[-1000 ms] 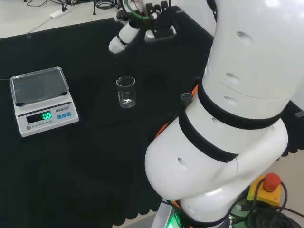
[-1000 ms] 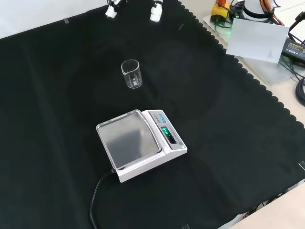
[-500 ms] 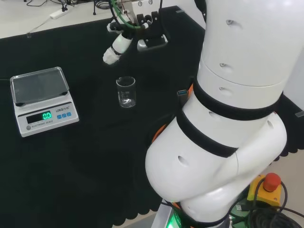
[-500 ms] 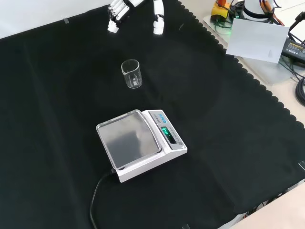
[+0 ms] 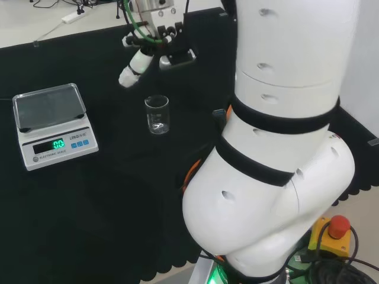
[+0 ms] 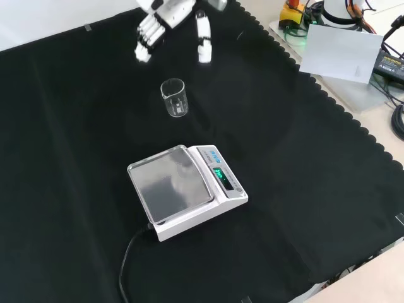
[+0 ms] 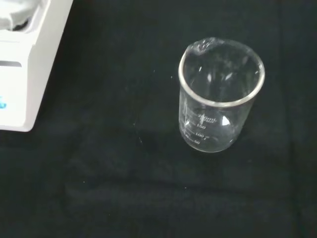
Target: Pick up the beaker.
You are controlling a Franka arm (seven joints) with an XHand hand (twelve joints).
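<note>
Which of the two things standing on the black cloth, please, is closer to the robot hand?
The clear glass beaker: it stands just below the robot hand in the front view, while the white scale sits beyond it.

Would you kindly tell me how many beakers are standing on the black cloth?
1: the beaker stands upright between the hand and the scale in the front view.

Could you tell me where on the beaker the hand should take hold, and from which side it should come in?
Probably around the straight glass wall of the beaker, below the rim, since it stands upright and alone on the cloth. The hand, fingers open, hovers beyond it in the front view, so it could approach from that far side, away from the scale.
</note>
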